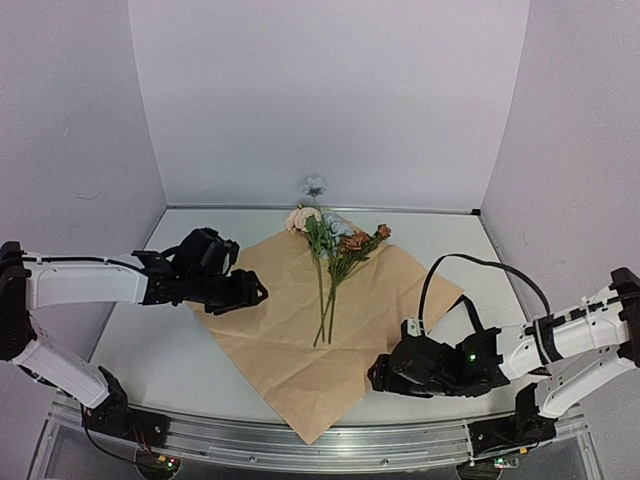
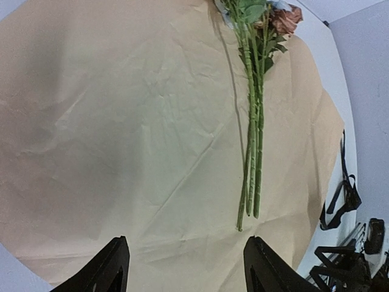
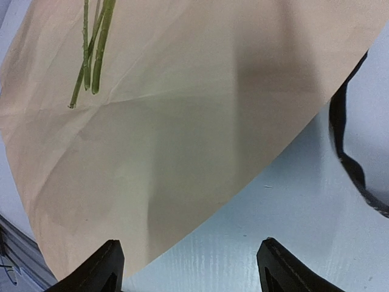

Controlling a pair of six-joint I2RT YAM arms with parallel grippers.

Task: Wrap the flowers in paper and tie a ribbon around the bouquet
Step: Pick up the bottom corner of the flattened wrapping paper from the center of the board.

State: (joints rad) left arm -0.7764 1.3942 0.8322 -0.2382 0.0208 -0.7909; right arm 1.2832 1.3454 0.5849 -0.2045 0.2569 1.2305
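Flowers rest on flat paper, left pincer and right pincer both parted.

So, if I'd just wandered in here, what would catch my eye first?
Probably the big crinkled sheet of paper, tan side up, spread like a diamond across the middle of the table. A small bunch of flowers lies on it, blooms at its far corner and thin green stems pointing toward the middle. The left gripper and the right gripper hover open, one at each side edge of the sheet.

Even light, soft shadows on paper
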